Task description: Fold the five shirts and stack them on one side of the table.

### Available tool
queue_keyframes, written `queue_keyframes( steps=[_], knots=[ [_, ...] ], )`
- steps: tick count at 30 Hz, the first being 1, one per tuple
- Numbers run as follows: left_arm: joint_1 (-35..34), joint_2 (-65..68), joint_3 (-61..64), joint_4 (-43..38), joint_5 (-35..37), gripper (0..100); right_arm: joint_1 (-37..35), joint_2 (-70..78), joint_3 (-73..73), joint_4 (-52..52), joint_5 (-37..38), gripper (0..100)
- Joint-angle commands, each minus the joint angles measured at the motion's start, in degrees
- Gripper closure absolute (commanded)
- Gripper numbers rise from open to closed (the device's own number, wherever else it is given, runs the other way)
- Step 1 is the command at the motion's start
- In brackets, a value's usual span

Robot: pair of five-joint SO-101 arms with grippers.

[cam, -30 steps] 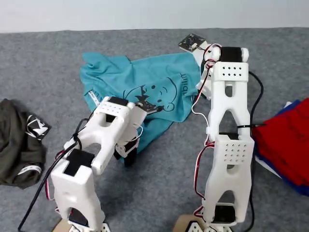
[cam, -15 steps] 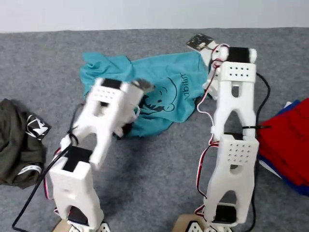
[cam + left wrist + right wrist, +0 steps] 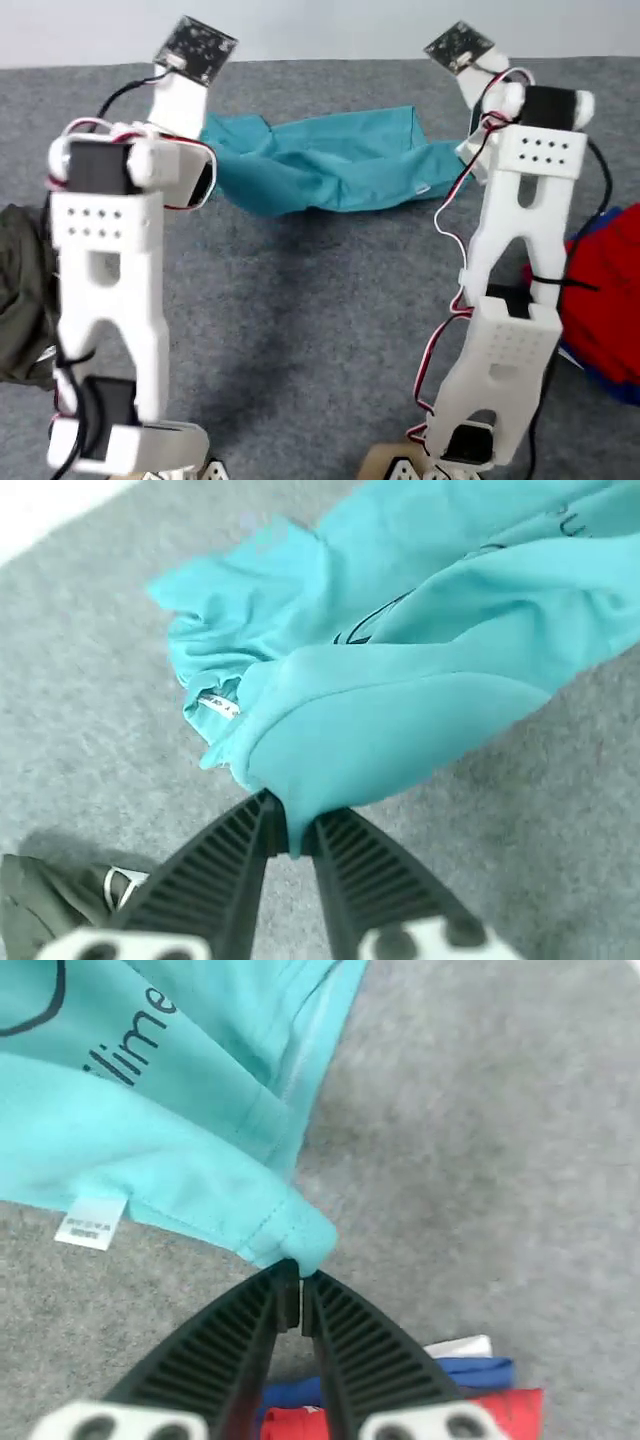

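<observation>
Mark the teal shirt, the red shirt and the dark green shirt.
teal shirt (image 3: 330, 165), high view, middle of the stretched cloth.
red shirt (image 3: 610, 290), high view, top surface.
dark green shirt (image 3: 20, 290), high view, crumpled middle.

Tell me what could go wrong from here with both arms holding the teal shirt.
1. The left gripper pinches only a bunched edge of the teal shirt, the right gripper only a hem corner; either may slip if the arms pull apart.
2. The cloth is bunched near the left gripper, so the fold may land uneven.
3. The red stack lies close beside the right arm; a swing could disturb it.
</observation>
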Motion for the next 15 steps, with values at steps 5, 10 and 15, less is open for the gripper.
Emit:
queue_keyframes(
  steps=[5,10,15],
  knots=[
    [-0.62,-7.21,-1.71,1.23,0.88,100,0.13,-5.14,-2.37,1.98,0.26,98.6],
    [-0.62,-7.3,1.45,1.23,0.88,100,-2.59,2.51,2.11,1.71,0.53,98.5],
    [-0.62,-7.74,3.38,1.23,0.88,100,-5.14,13.32,2.46,1.54,0.18,95.8]
  ],
)
